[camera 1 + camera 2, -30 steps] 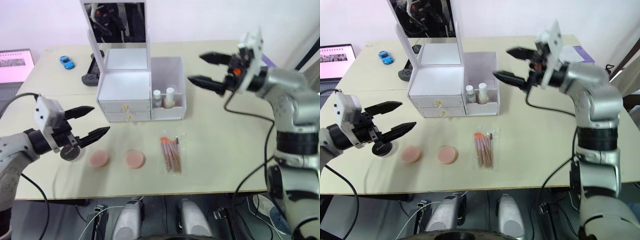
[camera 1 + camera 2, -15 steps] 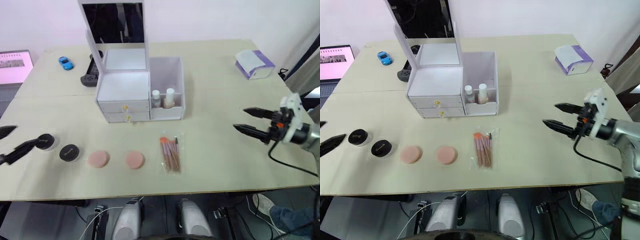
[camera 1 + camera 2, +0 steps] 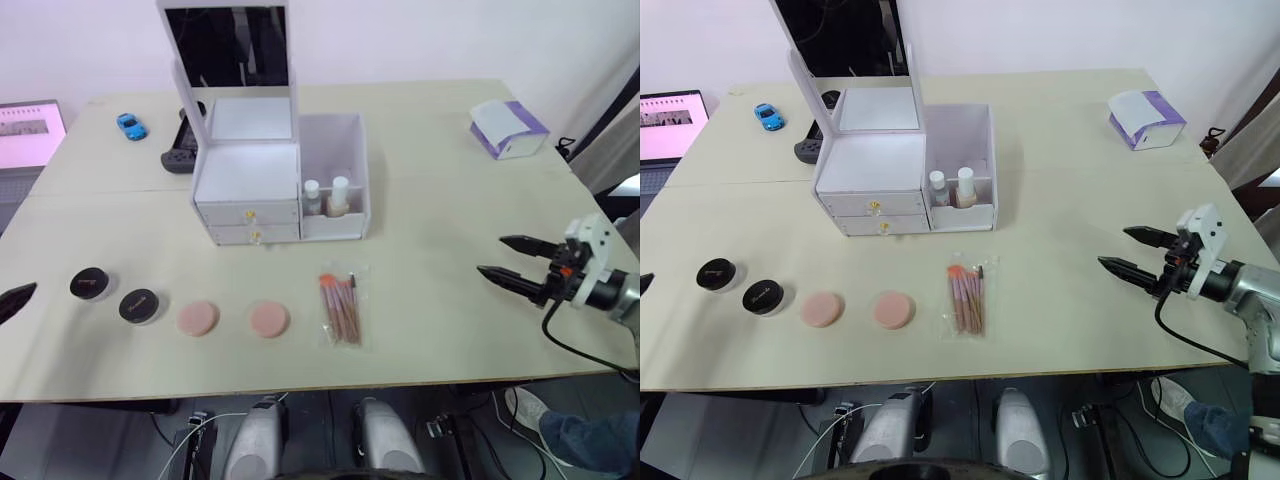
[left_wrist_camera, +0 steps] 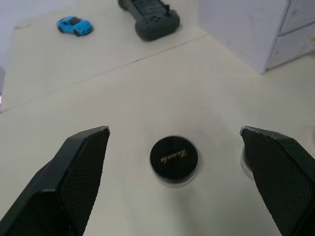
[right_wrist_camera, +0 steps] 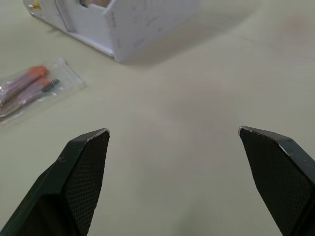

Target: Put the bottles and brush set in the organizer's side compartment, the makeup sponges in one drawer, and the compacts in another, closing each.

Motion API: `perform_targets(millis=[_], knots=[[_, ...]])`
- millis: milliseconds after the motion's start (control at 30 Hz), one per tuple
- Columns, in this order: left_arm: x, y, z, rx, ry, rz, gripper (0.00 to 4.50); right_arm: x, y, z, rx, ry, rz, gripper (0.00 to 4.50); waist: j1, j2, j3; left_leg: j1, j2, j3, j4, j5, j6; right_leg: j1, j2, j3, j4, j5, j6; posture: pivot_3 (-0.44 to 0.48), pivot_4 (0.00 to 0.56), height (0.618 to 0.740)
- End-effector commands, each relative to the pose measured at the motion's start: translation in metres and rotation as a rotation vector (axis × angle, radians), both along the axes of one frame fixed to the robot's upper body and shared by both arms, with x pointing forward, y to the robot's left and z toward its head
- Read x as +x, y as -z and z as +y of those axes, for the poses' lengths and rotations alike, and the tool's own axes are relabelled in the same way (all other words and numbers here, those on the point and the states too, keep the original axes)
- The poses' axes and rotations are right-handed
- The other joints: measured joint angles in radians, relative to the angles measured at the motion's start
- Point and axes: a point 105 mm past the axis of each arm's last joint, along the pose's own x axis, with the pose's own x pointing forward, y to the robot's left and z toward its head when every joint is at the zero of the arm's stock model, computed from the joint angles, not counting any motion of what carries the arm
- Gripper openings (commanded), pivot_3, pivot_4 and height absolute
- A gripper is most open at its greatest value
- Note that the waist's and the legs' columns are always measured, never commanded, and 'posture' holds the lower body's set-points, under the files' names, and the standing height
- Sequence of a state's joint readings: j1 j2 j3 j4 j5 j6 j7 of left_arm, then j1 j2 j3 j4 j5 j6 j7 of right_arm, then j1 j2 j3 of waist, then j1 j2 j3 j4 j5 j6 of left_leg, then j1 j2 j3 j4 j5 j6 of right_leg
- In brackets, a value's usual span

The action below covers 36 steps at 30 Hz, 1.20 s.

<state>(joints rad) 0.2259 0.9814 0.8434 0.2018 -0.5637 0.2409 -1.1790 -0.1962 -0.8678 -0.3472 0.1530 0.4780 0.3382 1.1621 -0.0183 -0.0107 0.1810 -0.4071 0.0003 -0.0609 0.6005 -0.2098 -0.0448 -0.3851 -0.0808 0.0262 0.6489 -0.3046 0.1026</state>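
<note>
Your right hand [image 3: 1138, 254] is hanging over the surface [image 3: 1060, 170] near its right edge with both fingers spread wide and nothing between them; the organizer [image 3: 902, 170] sits well off to its left, and the bagged brush set [image 3: 965, 300] lies between the two, closer to the organizer, flat on the surface just in front of the side compartment. In that compartment you've got 2 bottles [image 3: 950, 187] standing upright side by side; both drawers under the mirror lid look shut.

Your left hand [image 4: 174, 142] is way out past the left edge, fingers also spread wide, gripping nothing; in the left wrist view 1 black compact [image 4: 173, 157] sits on the surface right out ahead between the fingers, not touching either. The 2nd compact [image 3: 762, 296] is just beside the 1st [image 3: 714, 274], on the side away from that hand; then come 2 pink makeup sponges [image 3: 823, 308] and [image 3: 893, 309] in a loose row running toward the brush set.

Further off from the left hand there's a blue toy car [image 3: 770, 114] and a dark game controller [image 3: 812, 148] behind the organizer; a tissue box [image 3: 1146, 105] sits at the far corner, well ahead of the right hand.
</note>
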Motion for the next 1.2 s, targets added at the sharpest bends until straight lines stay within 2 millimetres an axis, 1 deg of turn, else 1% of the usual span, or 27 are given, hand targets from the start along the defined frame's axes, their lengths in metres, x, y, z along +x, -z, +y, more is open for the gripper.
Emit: perform_targets(millis=[33, 100, 200, 267, 333, 367, 433, 500, 567, 600, 667, 733, 867, 900, 933, 1000, 1100, 1133, 1200], knots=[[0.009, -0.005, -0.057, 0.042, 0.232, 0.080, 4.50, 0.005, -0.034, 0.027, -0.026, -0.084, -0.068, 4.44, -0.001, 0.000, 0.000, 0.000, 0.000, 0.000, 0.000, 0.000, 0.000, 0.000, 0.000, 0.000, 0.000, 0.000, 0.001, 0.000, 0.150, 0.740], [0.015, -0.012, -0.088, -0.028, 0.320, 0.138, 4.50, 0.000, -0.040, 0.049, -0.015, -0.148, -0.034, 4.44, 0.000, 0.000, 0.000, 0.000, 0.001, 0.000, 0.000, 0.000, 0.000, 0.000, 0.000, 0.000, 0.000, 0.001, 0.001, 0.000, 0.150, 0.740], [0.029, -0.017, -0.124, -0.071, 0.348, 0.216, 4.50, -0.008, -0.048, 0.081, -0.012, -0.214, -0.018, 4.44, 0.008, 0.000, 0.000, 0.000, 0.001, -0.002, 0.000, 0.000, 0.000, 0.000, 0.001, -0.001, 0.001, 0.001, 0.002, 0.000, 0.150, 0.740], [0.036, -0.021, -0.145, -0.051, 0.339, 0.253, 4.50, -0.011, -0.047, 0.095, -0.066, -0.239, -0.019, 4.44, 0.007, 0.000, 0.000, -0.001, 0.001, -0.003, 0.000, 0.000, 0.000, 0.000, 0.001, -0.001, 0.001, 0.001, 0.003, 0.000, 0.150, 0.740], [0.038, -0.025, -0.167, -0.045, 0.370, 0.272, 4.50, -0.020, -0.049, 0.110, -0.066, -0.316, 0.000, 4.44, 0.004, 0.000, 0.000, -0.001, 0.000, -0.003, 0.000, 0.000, 0.000, 0.000, 0.001, -0.001, 0.001, 0.002, 0.003, 0.000, 0.150, 0.740], [0.039, -0.026, -0.176, -0.060, 0.400, 0.295, 4.50, -0.023, -0.049, 0.116, -0.059, -0.346, 0.019, 4.44, 0.003, -0.001, 0.000, -0.001, -0.002, -0.002, 0.000, 0.000, 0.000, 0.000, 0.001, -0.001, 0.001, 0.002, 0.004, 0.000, 0.150, 0.740], [0.043, -0.032, -0.193, -0.120, 0.449, 0.283, 4.50, -0.029, -0.051, 0.125, -0.051, -0.398, 0.048, 4.44, 0.001, -0.001, 0.000, -0.001, -0.002, -0.002, 0.000, 0.000, 0.000, 0.000, 0.001, -0.001, 0.001, 0.002, 0.004, 0.000, 0.150, 0.740], [0.044, -0.032, -0.205, -0.133, 0.482, 0.296, 4.50, -0.030, -0.053, 0.129, -0.066, -0.410, 0.034, 4.44, -0.001, -0.001, 0.000, -0.001, -0.002, -0.002, 0.001, 0.000, 0.000, 0.000, 0.002, -0.001, 0.002, 0.002, 0.005, 0.000, 0.150, 0.740], [0.040, -0.030, -0.218, -0.164, 0.533, 0.331, 4.50, -0.028, -0.054, 0.132, -0.084, -0.400, 0.006, 4.44, 0.000, -0.001, 0.000, -0.001, -0.002, -0.002, 0.001, 0.000, 0.000, 0.000, 0.003, -0.001, 0.002, 0.003, 0.005, 0.000, 0.150, 0.740], [0.037, -0.028, -0.230, -0.181, 0.582, 0.343, 4.50, -0.027, -0.055, 0.135, -0.088, -0.403, -0.005, 4.44, 0.000, -0.001, 0.000, -0.001, -0.002, -0.002, 0.001, 0.000, 0.000, 0.000, 0.003, -0.001, 0.002, 0.002, 0.005, 0.000, 0.150, 0.740], [0.034, -0.025, -0.248, -0.199, 0.649, 0.362, 3.94, -0.028, -0.057, 0.139, -0.088, -0.412, -0.015, 4.50, 0.003, -0.001, 0.000, -0.001, -0.003, -0.002, 0.002, 0.000, 0.000, 0.000, 0.003, -0.001, 0.003, 0.002, 0.005, 0.000, 0.150, 0.740], [0.037, -0.025, -0.254, -0.228, 0.656, 0.360, 3.16, -0.028, -0.057, 0.141, -0.090, -0.407, -0.021, 4.50, 0.005, -0.001, 0.000, -0.001, -0.003, -0.002, 0.004, 0.000, 0.000, 0.000, 0.003, -0.001, 0.003, 0.003, 0.005, 0.000, 0.150, 0.740], [0.036, -0.019, -0.264, -0.262, 0.672, 0.400, 0.93, -0.032, -0.048, 0.142, -0.107, -0.402, 0.009, 4.50, 0.005, -0.001, 0.000, -0.001, -0.003, -0.003, 0.007, 0.000, 0.000, 0.002, 0.003, -0.001, 0.003, 0.003, 0.006, 0.000, 0.150, 0.740], [0.036, -0.016, -0.265, -0.270, 0.661, 0.417, 0.43, -0.033, -0.045, 0.142, -0.116, -0.400, 0.020, 4.50, 0.005, -0.001, 0.000, -0.001, -0.003, -0.003, 0.007, 0.000, 0.000, 0.003, 0.003, -0.001, 0.003, 0.003, 0.006, 0.000, 0.150, 0.740], [0.036, -0.010, -0.266, -0.280, 0.649, 0.452, 0.03, -0.034, -0.042, 0.142, -0.120, -0.397, 0.034, 4.50, 0.005, -0.001, 0.000, -0.001, -0.003, -0.003, 0.007, 0.000, 0.000, 0.003, 0.003, -0.001, 0.003, 0.003, 0.006, 0.000, 0.150, 0.740], [0.031, 0.003, -0.272, -0.303, 0.658, 0.530, 0.03, -0.034, -0.036, 0.143, -0.128, -0.393, 0.063, 4.50, 0.005, -0.001, 0.000, -0.001, -0.003, -0.003, 0.007, 0.000, 0.000, 0.003, 0.003, -0.001, 0.003, 0.003, 0.006, 0.000, 0.150, 0.740], [0.026, 0.010, -0.287, -0.376, 0.685, 0.587, 0.03, -0.029, -0.027, 0.143, -0.161, -0.365, 0.092, 4.50, 0.005, -0.001, 0.000, -0.001, -0.003, -0.004, 0.008, 0.000, 0.000, 0.003, 0.003, -0.001, 0.003, 0.003, 0.006, 0.000, 0.150, 0.740], [0.025, 0.015, -0.291, -0.400, 0.684, 0.619, 0.03, -0.030, -0.023, 0.144, -0.167, -0.368, 0.125, 4.50, 0.005, -0.001, 0.000, -0.001, -0.003, -0.004, 0.009, 0.000, 0.000, 0.003, 0.003, -0.001, 0.003, 0.003, 0.006, 0.000, 0.150, 0.740], [0.024, 0.031, -0.296, -0.419, 0.642, 0.711, 0.03, -0.032, -0.013, 0.144, -0.137, -0.357, 0.237, 4.50, 0.006, -0.001, 0.000, -0.001, -0.003, -0.005, 0.009, 0.000, 0.000, 0.004, 0.002, -0.001, 0.003, 0.003, 0.006, 0.000, 0.150, 0.740]])
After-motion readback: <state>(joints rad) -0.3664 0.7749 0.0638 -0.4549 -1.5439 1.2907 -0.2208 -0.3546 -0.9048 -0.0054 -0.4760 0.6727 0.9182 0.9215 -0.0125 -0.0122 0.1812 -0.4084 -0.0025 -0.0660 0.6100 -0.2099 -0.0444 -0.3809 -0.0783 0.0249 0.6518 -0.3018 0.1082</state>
